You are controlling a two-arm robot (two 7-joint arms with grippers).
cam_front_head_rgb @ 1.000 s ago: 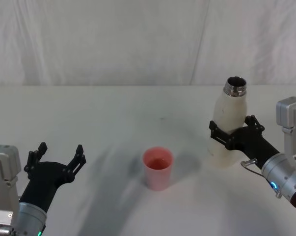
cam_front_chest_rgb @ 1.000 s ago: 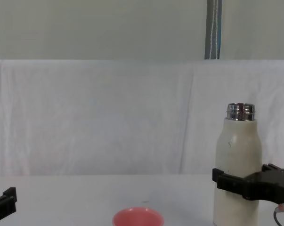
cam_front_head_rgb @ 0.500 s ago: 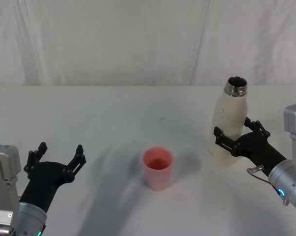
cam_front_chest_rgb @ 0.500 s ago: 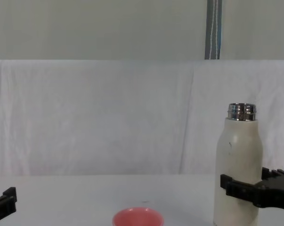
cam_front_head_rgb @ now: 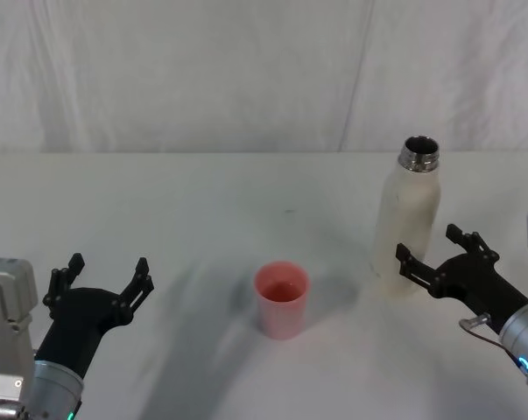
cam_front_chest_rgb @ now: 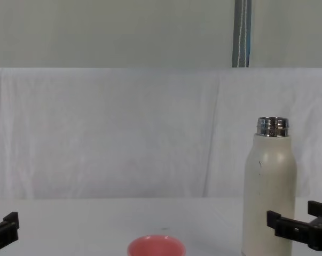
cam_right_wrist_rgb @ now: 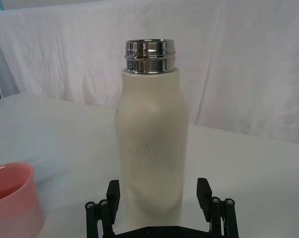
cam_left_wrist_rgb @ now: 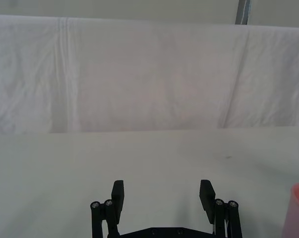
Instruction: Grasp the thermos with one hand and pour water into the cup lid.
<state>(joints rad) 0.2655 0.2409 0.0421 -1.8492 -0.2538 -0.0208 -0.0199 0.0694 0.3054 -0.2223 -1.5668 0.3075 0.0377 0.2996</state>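
The cream-white thermos (cam_front_head_rgb: 408,226) stands upright on the table at the right, its steel neck open at the top; it is also the tall thermos (cam_right_wrist_rgb: 151,141) in the right wrist view and the thermos (cam_front_chest_rgb: 269,192) in the chest view. My right gripper (cam_front_head_rgb: 434,260) is open, just in front of and to the right of the bottle's base, clear of it. The pink cup lid (cam_front_head_rgb: 282,299) stands upright in the middle of the table, left of the bottle. My left gripper (cam_front_head_rgb: 102,280) rests open at the front left, well away from the cup lid (cam_left_wrist_rgb: 297,210).
The white table (cam_front_head_rgb: 202,219) stretches back to a white cloth backdrop (cam_front_head_rgb: 246,70). A grey pole (cam_front_chest_rgb: 242,33) rises behind the cloth at the right.
My right gripper let go of the thermos and drew back toward the front right. The bottle, upright a second ago, still stands straight. The left arm has not moved.
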